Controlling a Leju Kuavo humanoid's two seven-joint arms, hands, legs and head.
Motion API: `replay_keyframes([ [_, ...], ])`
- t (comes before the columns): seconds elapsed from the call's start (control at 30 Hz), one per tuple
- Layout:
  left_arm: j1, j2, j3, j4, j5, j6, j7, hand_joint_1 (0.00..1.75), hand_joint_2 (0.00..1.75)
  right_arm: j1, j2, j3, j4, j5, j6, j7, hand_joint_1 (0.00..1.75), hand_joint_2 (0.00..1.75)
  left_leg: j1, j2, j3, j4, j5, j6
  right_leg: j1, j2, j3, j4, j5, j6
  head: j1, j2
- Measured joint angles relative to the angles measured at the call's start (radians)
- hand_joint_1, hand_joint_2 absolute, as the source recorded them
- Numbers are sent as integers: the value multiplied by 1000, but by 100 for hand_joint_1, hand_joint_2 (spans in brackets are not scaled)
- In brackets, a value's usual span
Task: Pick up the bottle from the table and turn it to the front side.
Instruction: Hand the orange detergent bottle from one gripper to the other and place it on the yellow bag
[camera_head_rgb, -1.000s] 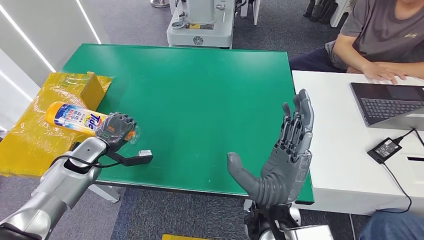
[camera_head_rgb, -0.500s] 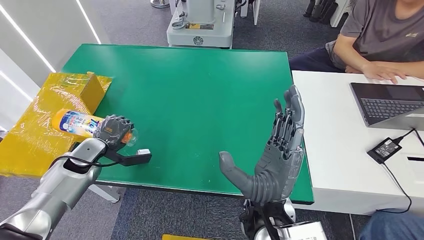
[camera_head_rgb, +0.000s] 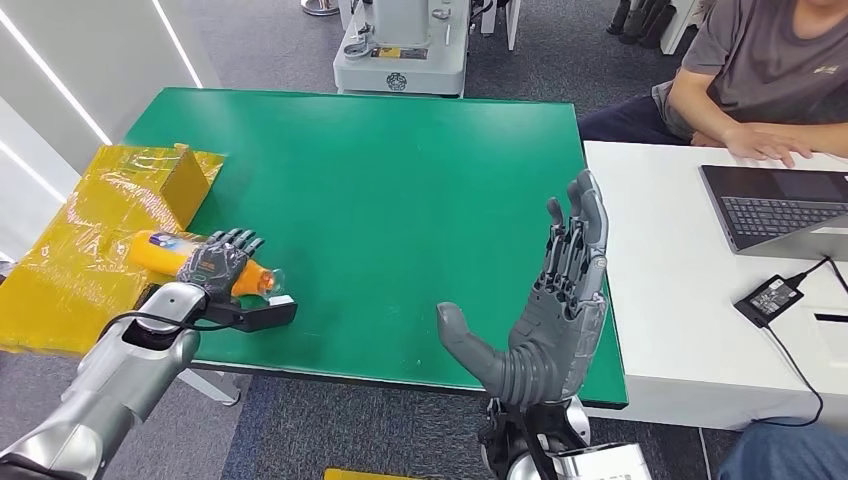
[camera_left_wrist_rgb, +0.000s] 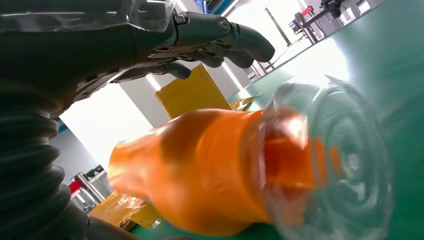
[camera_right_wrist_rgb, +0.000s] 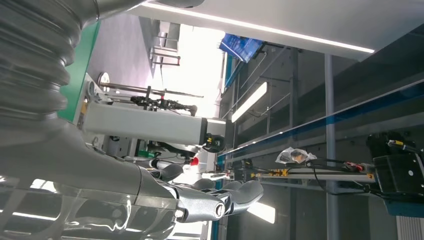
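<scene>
Orange bottle (camera_head_rgb: 165, 252) under left hand (camera_head_rgb: 222, 262), right hand (camera_head_rgb: 555, 310) spread wide

Glossy orange plastic bottle (camera_head_rgb: 170, 255); matt green table (camera_head_rgb: 400, 200).

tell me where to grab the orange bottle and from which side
Probably around the neck end of the orange bottle, near its clear cap, coming from above. It lies on its side at the green table edge, narrowest there. The left hand is already over that part, fingers open above it.
</scene>
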Motion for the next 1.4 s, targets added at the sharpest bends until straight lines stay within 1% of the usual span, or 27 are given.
replay_keyframes([
  [0.07, 5, -3, 5, 0, -9, 37, 8, 0, 175, 1, 0, 0, 0, 1, 0, 0, 0, 175, 0, 0, 0, 0, 0, 0, 0, 0, 0, 0, 0, 0, 0, 0],
  [0.13, 10, -9, 13, 0, -11, 117, 20, 0, 175, 2, 0, 0, 0, 3, 0, 0, 0, 175, 0, 0, 0, 0, 0, 0, 0, 0, 0, 0, 0, 0, 0, 0],
  [0.17, 11, -13, 21, 0, -6, 180, 26, 0, 175, 4, 0, 0, 0, 4, 0, 0, 0, 175, 0, 0, 0, 0, 0, 0, 0, 0, 0, 0, 0, 0, 0, 0],
  [0.3, 14, -48, 83, -8, 51, 508, 21, 0, 175, 11, 0, 0, -1, 8, 1, 0, 0, 175, 0, 0, 0, 0, 0, 0, 0, 0, 0, 0, 0, 0, 0, 0],
  [0.33, 14, -59, 102, -12, 61, 562, 17, 0, 175, 12, 0, 0, -1, 10, 1, 0, 0, 175, 0, 0, 0, 0, 0, 0, 0, 0, 0, 0, 0, 0, 0, 0],
  [0.4, 13, -78, 134, -19, 71, 609, 10, 0, 175, 13, 1, 0, -1, 12, 2, 0, 0, 175, 0, 0, 0, 0, 0, 0, 0, 0, 0, 0, 0, 0, 0, 0],
  [0.47, 18, -95, 164, -41, 80, 625, -21, 0, 175, 14, 2, 0, -1, 12, 3, 0, 0, 175, 0, 0, 0, 0, 0, 0, 0, 0, 0, 0, 0, 0, 0, 0],
  [0.5, 24, -106, 188, -67, 85, 633, -57, 0, 175, 14, 2, 0, -1, 12, 3, 0, 0, 175, 0, 0, 0, 0, 0, 0, 0, 0, -1, 0, 0, 0, 0, 0],
  [0.57, 38, -140, 268, -142, 89, 644, -161, 0, 175, 14, 2, 0, 0, 10, 2, 0, 0, 175, 0, 0, 0, 1, 0, 0, 0, 0, 0, 0, 0, 0, 0, 0],
  [0.63, 42, -180, 361, -210, 87, 651, -234, 0, 175, 13, 2, 0, 0, 6, 2, 0, 0, 175, 0, 0, 0, 1, 0, 0, 0, 0, 0, 0, 1, 0, 0, 0],
  [0.73, 43, -223, 458, -275, 85, 653, -260, 0, 175, 12, 2, 0, 0, 5, 1, 0, 0, 175, 0, 0, 0, 0, 0, 0, 0, 0, 0, 0, 1, -1, 0, 0],
  [0.77, 43, -236, 484, -292, 97, 653, -285, 0, 175, 11, 2, 0, 0, 4, 1, 0, 0, 175, 0, 0, 0, 0, 0, 0, 0, -1, 0, 0, 1, -1, 0, 0],
  [0.83, 44, -270, 539, -318, 142, 653, -378, 0, 175, 10, 2, 0, 1, 4, 1, 0, 0, 175, 0, -2, 0, 1, 0, 0, 0, -2, 0, 0, 1, -1, 0, 0],
  [0.9, 42, -312, 596, -334, 201, 653, -480, 0, 175, 9, 2, 0, 2, 3, 1, 0, 0, 175, 0, -2, 0, 1, 0, -1, 0, -3, 1, 0, 1, -1, 0, 0],
  [0.97, 40, -356, 629, -340, 283, 653, -534, 0, 175, 7, 2, 0, 5, 1, 1, 0, 0, 175, 0, -2, 0, 1, 1, -1, 0, -3, 1, 0, 1, -1, 0, 0],
  [1.07, 41, -402, 629, -346, 410, 653, -551, 0, 175, 5, 2, 0, 8, -1, 1, 0, 0, 175, 0, -2, 0, 1, 1, -1, 0, -3, 1, 0, 1, -1, 0, 0],
  [1.13, 45, -423, 608, -362, 520, 646, -554, 0, 175, 4, 2, 0, 9, -3, 1, 0, 0, 175, 0, -2, 0, 1, 1, -1, 0, -3, 1, 0, 1, -1, 0, 0],
  [1.2, 55, -439, 568, -391, 678, 622, -557, 0, 175, 4, 2, 1, 10, -7, 0, 0, 0, 175, 0, -2, 0, 1, 1, -1, 0, -3, 1, 0, 1, -1, 0, 0],
  [1.27, 71, -457, 516, -436, 835, 578, -559, 0, 175, 2, 2, 2, 12, -10, 0, 0, 0, 175, 0, -3, 0, 1, 1, -1, 0, -4, 1, 0, 1, -1, 0, 0],
  [1.4, 121, -491, 401, -553, 1067, 485, -560, 0, 175, -3, 2, 5, 20, -16, 0, 0, 0, 175, 0, -3, -1, 1, 0, 0, 0, -4, 1, 0, 1, -1, 0, 0],
])
